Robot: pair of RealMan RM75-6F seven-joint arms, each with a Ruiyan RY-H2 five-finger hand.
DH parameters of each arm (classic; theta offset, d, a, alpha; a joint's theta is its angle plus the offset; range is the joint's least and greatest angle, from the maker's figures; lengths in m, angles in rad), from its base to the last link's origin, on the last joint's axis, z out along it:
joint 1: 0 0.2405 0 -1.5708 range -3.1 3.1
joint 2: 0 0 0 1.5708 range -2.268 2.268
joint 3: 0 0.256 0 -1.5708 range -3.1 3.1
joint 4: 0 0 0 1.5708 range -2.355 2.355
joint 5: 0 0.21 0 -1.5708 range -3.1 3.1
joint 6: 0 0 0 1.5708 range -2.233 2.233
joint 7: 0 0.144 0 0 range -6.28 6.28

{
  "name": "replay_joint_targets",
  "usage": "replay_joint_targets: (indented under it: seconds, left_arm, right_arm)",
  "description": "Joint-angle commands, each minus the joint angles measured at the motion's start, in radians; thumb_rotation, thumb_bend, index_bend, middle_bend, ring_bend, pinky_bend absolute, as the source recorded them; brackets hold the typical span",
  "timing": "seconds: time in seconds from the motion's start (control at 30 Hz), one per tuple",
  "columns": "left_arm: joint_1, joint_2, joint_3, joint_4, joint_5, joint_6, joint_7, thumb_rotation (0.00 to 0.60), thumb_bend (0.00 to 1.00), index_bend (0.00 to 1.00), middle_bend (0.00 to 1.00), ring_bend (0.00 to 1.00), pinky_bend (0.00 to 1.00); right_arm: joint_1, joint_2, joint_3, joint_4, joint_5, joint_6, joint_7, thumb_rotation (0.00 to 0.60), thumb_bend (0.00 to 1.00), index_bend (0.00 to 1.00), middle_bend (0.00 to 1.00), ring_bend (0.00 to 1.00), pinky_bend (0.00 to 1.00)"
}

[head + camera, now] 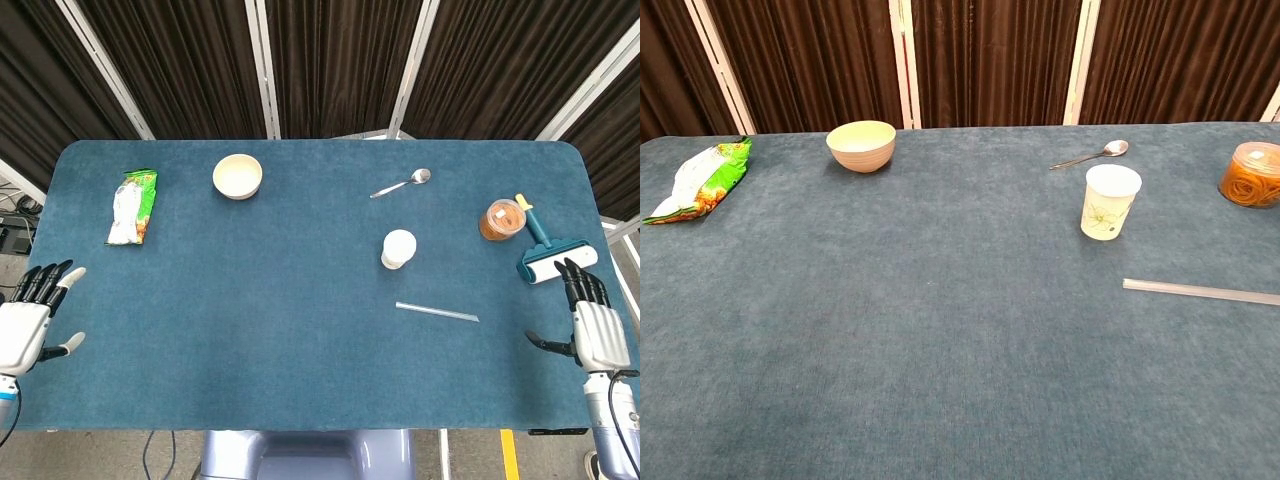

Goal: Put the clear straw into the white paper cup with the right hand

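The clear straw (436, 312) (1200, 291) lies flat on the blue table, a little in front of the white paper cup (398, 248) (1109, 201), which stands upright. My right hand (591, 322) hovers at the table's right edge, well to the right of the straw, fingers spread and holding nothing. At the left edge my left hand (28, 318) is also spread with nothing in it. Neither hand shows in the chest view.
A lint roller (548, 255) lies just beyond my right hand, beside an orange-filled clear tub (501, 219) (1250, 174). A spoon (401, 183) (1090, 155) lies behind the cup. A cream bowl (237, 176) (861, 145) and a green snack bag (132, 206) (698, 180) sit at the back left.
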Motion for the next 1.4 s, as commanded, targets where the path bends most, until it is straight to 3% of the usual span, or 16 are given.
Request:
replay_joint_targets:
  seconds: [0.03,0.13,0.2,0.27,0.33,0.37,0.47,0.63,0.83,1.2,1.4]
  left_arm:
    - [0.000,0.000,0.000,-0.001,0.000,0.000,0.002,0.600,0.24,0.11,0.00,0.00,0.00]
    - [0.001,-0.001,0.000,-0.002,0.000,0.002,0.006,0.600,0.24,0.11,0.00,0.00,0.00]
    - [0.002,-0.001,0.000,-0.002,0.001,0.004,0.008,0.600,0.24,0.11,0.00,0.00,0.00]
    - [0.003,-0.002,0.000,-0.002,0.000,0.005,0.010,0.600,0.24,0.11,0.00,0.00,0.00]
    - [0.003,-0.002,0.000,-0.002,0.000,0.006,0.010,0.600,0.24,0.11,0.00,0.00,0.00]
    - [0.003,-0.002,0.000,-0.002,0.000,0.006,0.009,0.600,0.24,0.11,0.00,0.00,0.00]
    - [0.003,-0.002,0.000,-0.002,0.000,0.006,0.010,0.600,0.24,0.11,0.00,0.00,0.00]
    - [0.003,-0.002,0.000,-0.002,0.000,0.006,0.010,0.600,0.24,0.11,0.00,0.00,0.00]
    - [0.003,-0.002,0.001,-0.001,0.001,0.005,0.007,0.600,0.24,0.11,0.00,0.00,0.00]
    - [0.000,-0.001,0.000,0.000,-0.001,0.001,0.004,0.600,0.24,0.11,0.00,0.00,0.00]
    - [0.000,0.000,-0.001,-0.001,-0.002,-0.001,0.003,0.600,0.24,0.11,0.00,0.00,0.00]
  right_arm:
    - [0.001,0.002,0.004,-0.004,-0.006,0.006,0.010,0.600,0.07,0.00,0.00,0.00,0.00]
    - [0.002,0.005,0.011,-0.008,-0.016,0.016,0.028,0.600,0.08,0.00,0.00,0.00,0.01]
    - [0.002,0.004,0.020,-0.009,-0.028,0.033,0.042,0.600,0.08,0.00,0.11,0.04,0.16]
    - [0.003,0.004,0.032,-0.013,-0.044,0.058,0.057,0.600,0.07,0.03,0.42,0.26,0.47]
    - [0.006,0.005,0.043,-0.031,-0.063,0.079,0.081,0.600,0.07,0.09,0.67,0.52,0.66]
    - [0.008,0.005,0.047,-0.041,-0.069,0.083,0.092,0.600,0.07,0.12,0.79,0.63,0.74]
    - [0.021,0.010,0.051,-0.076,-0.084,0.077,0.090,0.600,0.07,0.24,0.97,0.83,0.85]
    - [0.065,0.006,0.056,-0.147,-0.096,0.040,-0.020,0.600,0.08,0.40,1.00,0.96,0.95]
    - [0.146,-0.023,0.068,-0.233,0.001,-0.082,-0.205,0.600,0.09,0.48,1.00,0.98,0.97]
    - [0.278,-0.173,0.096,-0.203,0.296,-0.196,-0.462,0.600,0.19,0.54,1.00,0.98,0.97]
    - [0.306,-0.237,0.087,-0.157,0.388,-0.210,-0.511,0.600,0.24,0.54,1.00,0.98,0.97]
